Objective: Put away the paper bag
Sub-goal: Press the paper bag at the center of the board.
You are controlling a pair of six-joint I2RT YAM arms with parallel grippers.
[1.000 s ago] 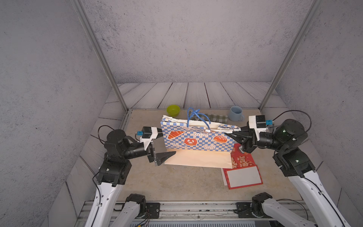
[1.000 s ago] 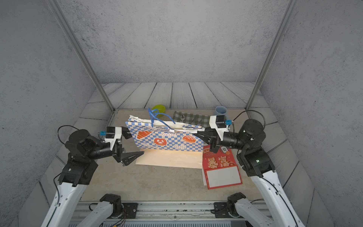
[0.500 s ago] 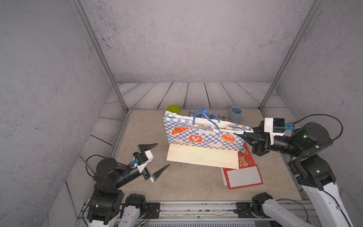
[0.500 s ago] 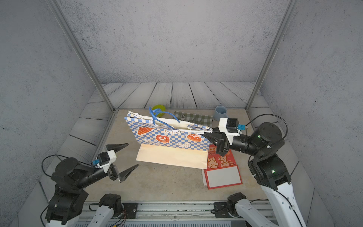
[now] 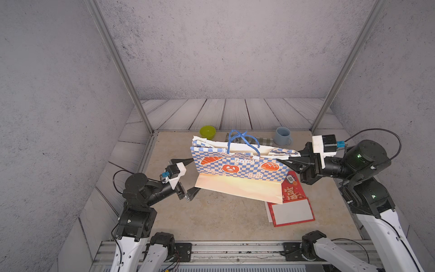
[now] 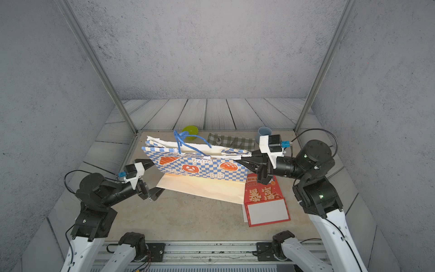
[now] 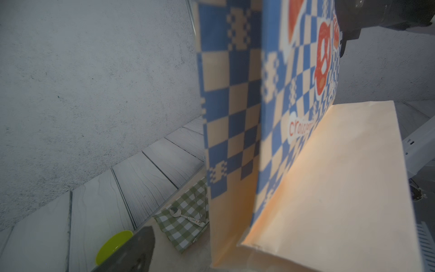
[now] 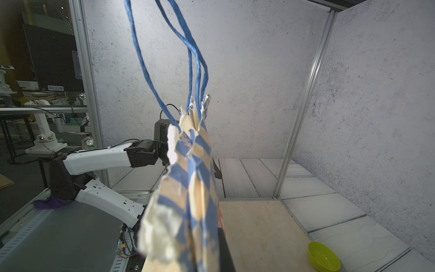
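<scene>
Grips a top corner of the paper bag (image 5: 235, 164) with right gripper (image 5: 293, 159), jaws clamped; holds left gripper (image 5: 195, 174) jaws wide apart at opposite edge.

The paper bag (image 5: 237, 164) was blue-and-cream checked, printed with orange breads, a pretzel and the word "Pretzel". It hung upright in the air above the middle of the table, a little toward 12 o'clock, pressed nearly flat, with its long face turned to 6 o'clock and its length running from 9 to 3 o'clock. Its plain cream base panel (image 5: 237, 189) was folded out toward 6 o'clock, sloping down toward the table. Two blue twisted-paper handles (image 5: 243, 141) rose in loops from the open, white-lined top edge. The top corner at the 3 o'clock end was crumpled and pinched in the closed right gripper (image 5: 292, 159); the 9 o'clock end hung free.
</scene>
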